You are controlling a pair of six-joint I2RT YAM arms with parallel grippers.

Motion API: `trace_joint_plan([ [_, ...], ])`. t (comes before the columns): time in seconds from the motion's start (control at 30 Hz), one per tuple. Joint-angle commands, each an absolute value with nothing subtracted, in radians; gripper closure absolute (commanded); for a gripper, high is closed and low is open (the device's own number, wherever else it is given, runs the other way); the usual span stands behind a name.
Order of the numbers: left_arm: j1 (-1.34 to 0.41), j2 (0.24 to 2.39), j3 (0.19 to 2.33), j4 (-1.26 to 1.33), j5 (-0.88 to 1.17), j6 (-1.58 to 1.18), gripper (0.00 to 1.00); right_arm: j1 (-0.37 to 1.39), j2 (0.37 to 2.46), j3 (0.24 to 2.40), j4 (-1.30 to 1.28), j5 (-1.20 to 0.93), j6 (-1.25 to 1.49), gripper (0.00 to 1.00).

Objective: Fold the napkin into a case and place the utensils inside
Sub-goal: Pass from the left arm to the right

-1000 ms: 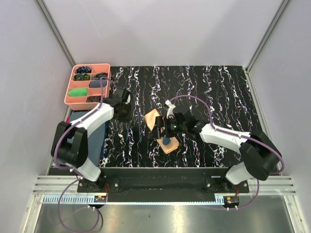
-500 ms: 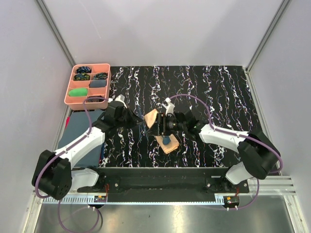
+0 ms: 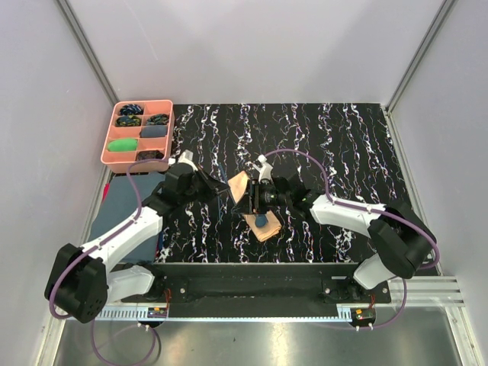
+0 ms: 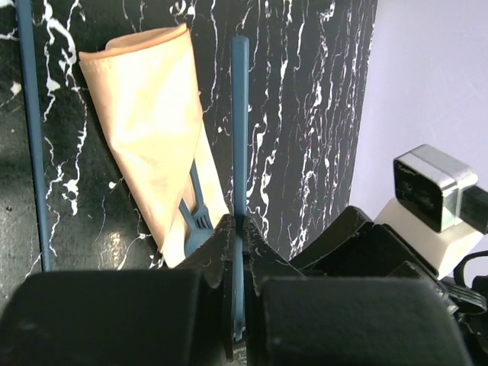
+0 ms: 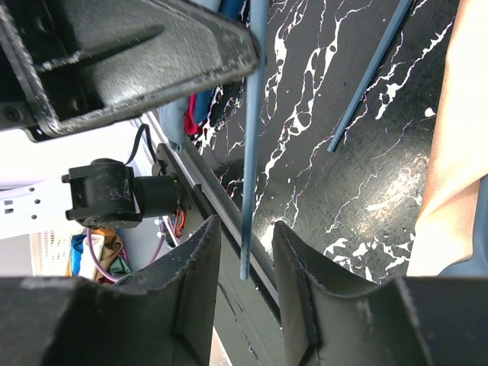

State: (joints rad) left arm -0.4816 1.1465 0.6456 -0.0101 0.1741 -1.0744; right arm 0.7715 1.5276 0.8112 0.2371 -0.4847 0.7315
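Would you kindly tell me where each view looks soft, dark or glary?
Top external view: evenly lit and sharp, with a glare strip along the metal rail. Left wrist view: the left end effector is dark and soft up close, the napkin crisp. Right wrist view: the right end effector looms in shadow.

Lower end of held utensil sticking out past left end effector fingers. Fork handle mostly tucked out of sight in case. Top view: case middle hidden beneath right end effector. Right wrist view: case cut by right edge.
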Motion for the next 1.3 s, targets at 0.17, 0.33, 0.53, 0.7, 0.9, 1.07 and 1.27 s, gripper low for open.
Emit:
trace_joint_plan([
  [0.17, -0.491, 1.12, 0.638, 0.032, 0.195, -1.081, 1.0, 0.765, 1.512, 0.834, 0.249, -0.488, 0.707, 0.67],
  [0.33, -0.495, 1.121, 0.64, 0.034, 0.198, -1.081, 1.0, 0.764, 1.532, 0.838, 0.255, -0.506, 0.722, 0.89],
  [0.53, -0.499, 1.187, 0.716, -0.064, 0.227, -0.968, 0.61, 0.749, 1.483, 0.867, 0.033, -0.414, 0.678, 1.0],
  [0.7, -0.499, 1.175, 0.75, -0.095, 0.134, -0.899, 0.37, 0.726, 1.384, 0.858, -0.304, -0.324, 0.585, 1.0],
  [0.9, -0.499, 1.359, 0.897, -0.146, 0.135, -0.81, 0.79, 0.719, 1.348, 0.847, -0.538, -0.281, 0.474, 1.0],
  [1.07, -0.503, 1.561, 1.009, -0.143, 0.186, -0.764, 0.9, 0.718, 1.397, 0.879, -0.581, -0.298, 0.437, 1.0],
  [1.27, -0.505, 1.683, 1.077, -0.169, 0.172, -0.719, 0.93, 0.719, 1.422, 0.896, -0.606, -0.285, 0.394, 1.0],
])
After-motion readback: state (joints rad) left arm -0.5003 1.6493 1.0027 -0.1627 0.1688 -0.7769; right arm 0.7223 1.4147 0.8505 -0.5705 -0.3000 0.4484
